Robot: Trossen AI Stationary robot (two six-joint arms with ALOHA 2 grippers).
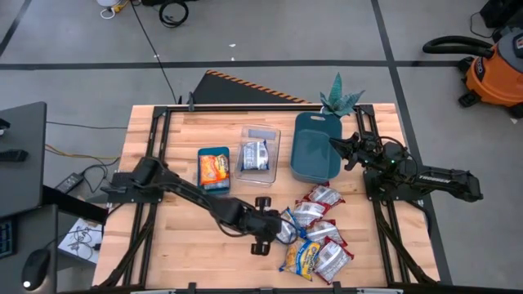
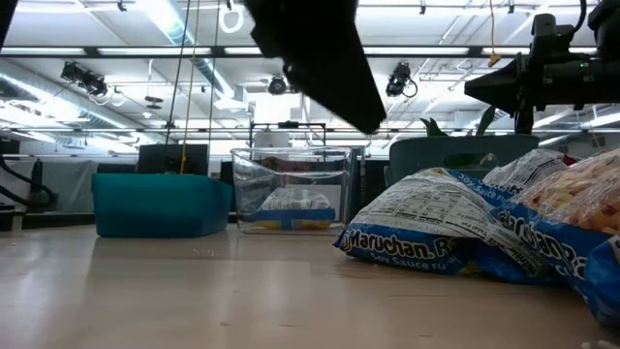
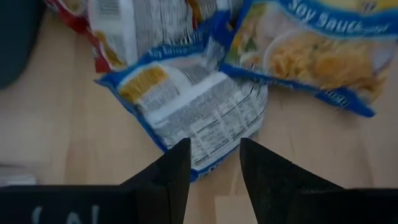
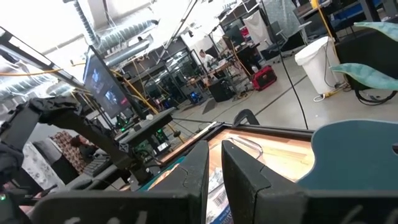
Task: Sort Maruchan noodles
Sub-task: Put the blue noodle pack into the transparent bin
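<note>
Several Maruchan packets (image 1: 317,237) lie in a loose pile on the table's near right part and fill the right of the low view (image 2: 455,228). My left gripper (image 1: 280,226) is open at the pile's left edge. In its wrist view the gripper (image 3: 214,158) has a finger on either side of the near edge of a blue-trimmed packet (image 3: 199,106) lying print side up. A blue Soy Sauce packet (image 3: 317,43) overlaps that one. My right gripper (image 1: 337,152) hovers over the dark teal bin (image 1: 315,151), shut and holding nothing (image 4: 215,163). My left gripper comes at the blue-trimmed packet's near edge (image 3: 208,163) from above, slanting toward the table's right. Whether its fingertips touch the packet, I cannot tell. The packet lies flat on the table, partly under its neighbours.
A small teal bin (image 1: 214,168) holds an orange packet, and a clear container (image 1: 257,155) holds a blue-and-white one. A paper plant (image 1: 339,98) stands at the far edge behind the dark bin. Bare wood lies left of the pile (image 1: 176,229).
</note>
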